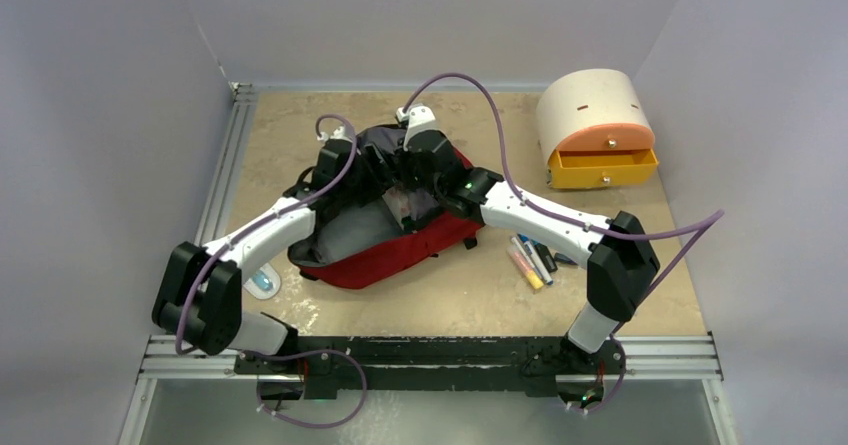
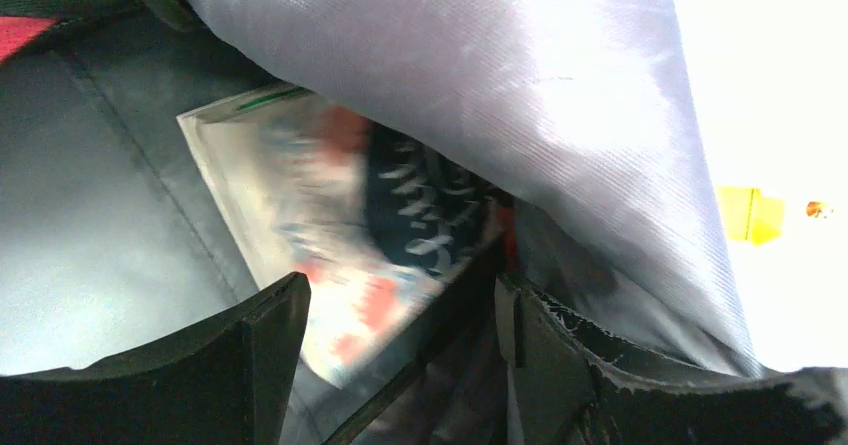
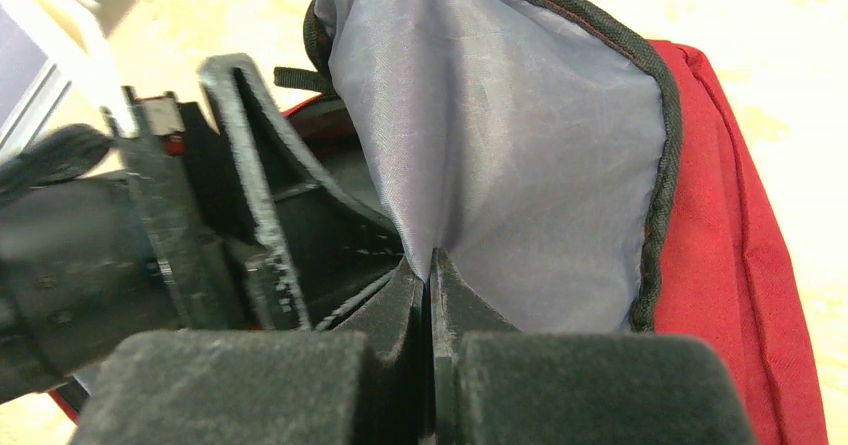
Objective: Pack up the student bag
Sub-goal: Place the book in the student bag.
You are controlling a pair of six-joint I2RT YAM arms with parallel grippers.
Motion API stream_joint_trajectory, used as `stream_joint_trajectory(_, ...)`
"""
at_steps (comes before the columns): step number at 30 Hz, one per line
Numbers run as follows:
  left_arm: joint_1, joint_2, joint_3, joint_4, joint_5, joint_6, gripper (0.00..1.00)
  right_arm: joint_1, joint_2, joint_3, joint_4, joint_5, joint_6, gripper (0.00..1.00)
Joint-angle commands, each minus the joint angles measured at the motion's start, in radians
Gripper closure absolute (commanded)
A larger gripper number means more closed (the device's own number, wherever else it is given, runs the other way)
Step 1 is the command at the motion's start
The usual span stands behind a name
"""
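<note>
A dark red student bag [image 1: 385,255] lies open in the middle of a tan worktop [image 1: 450,305], between two robot arms. The right jaws are pressed fully together on the bag's grey lining flap [image 3: 500,165], lifting it so the mouth gapes. The left jaws reach inside the bag, spread wide with nothing between them. A book [image 2: 330,225] lies on the lining just beyond them, so loading the book looks finished. Coloured pens [image 1: 532,258] lie on the worktop near the bag's right side. The next move likely calls for drawing the left jaws out to fetch them, with the right jaws soon letting go of the flap.
</note>
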Motion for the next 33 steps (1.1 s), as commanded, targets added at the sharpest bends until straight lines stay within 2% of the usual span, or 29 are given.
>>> stream_joint_trajectory(1,0.029,-0.090,0.037,-0.113,-0.049,0.062,0.32,-0.002,-0.051,0.004,0.087,0.022,-0.010,1.00)
stream_joint_trajectory(9,0.061,-0.297,-0.006,-0.282,-0.076,0.134,0.32,-0.003,-0.049,-0.005,0.082,0.027,-0.023,1.00)
stream_joint_trajectory(14,0.062,-0.377,0.069,-0.466,-0.101,0.259,0.36,-0.003,-0.048,-0.009,0.068,-0.021,-0.075,1.00)
stream_joint_trajectory(21,0.062,-0.436,0.191,-0.831,-0.328,0.291,0.37,-0.003,-0.044,-0.010,0.034,-0.025,-0.113,1.00)
stream_joint_trajectory(24,0.062,-0.435,0.199,-0.929,-0.370,0.261,0.36,-0.007,-0.026,-0.004,0.017,0.061,-0.114,1.00)
stream_joint_trajectory(33,0.062,-0.407,0.155,-0.928,-0.314,0.214,0.36,-0.125,0.032,0.067,-0.033,0.137,-0.143,1.00)
